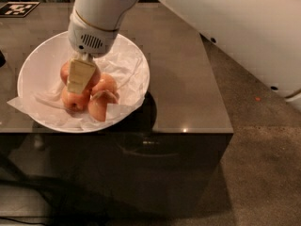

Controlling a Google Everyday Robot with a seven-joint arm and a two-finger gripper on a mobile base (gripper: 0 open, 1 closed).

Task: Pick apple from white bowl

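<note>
The white bowl (42, 55), lined with crumpled white paper, sits on the left of a dark table top. Inside it lie four whole orange-red apples: one at the back (64, 72), one at the front left (74, 101), one at the right and one at the front right. The paper partly covers the front-right one. My gripper (81, 76) hangs from the white arm into the bowl, right over the back and front-left apples and partly hiding both. It holds the back apple.
The dark glossy table (188, 79) ends at a front edge just below the bowl and a right edge near the carpet floor (263, 164). A black-and-white marker tag (18, 8) lies at the table's back left. The big white arm (225, 27) spans the top right.
</note>
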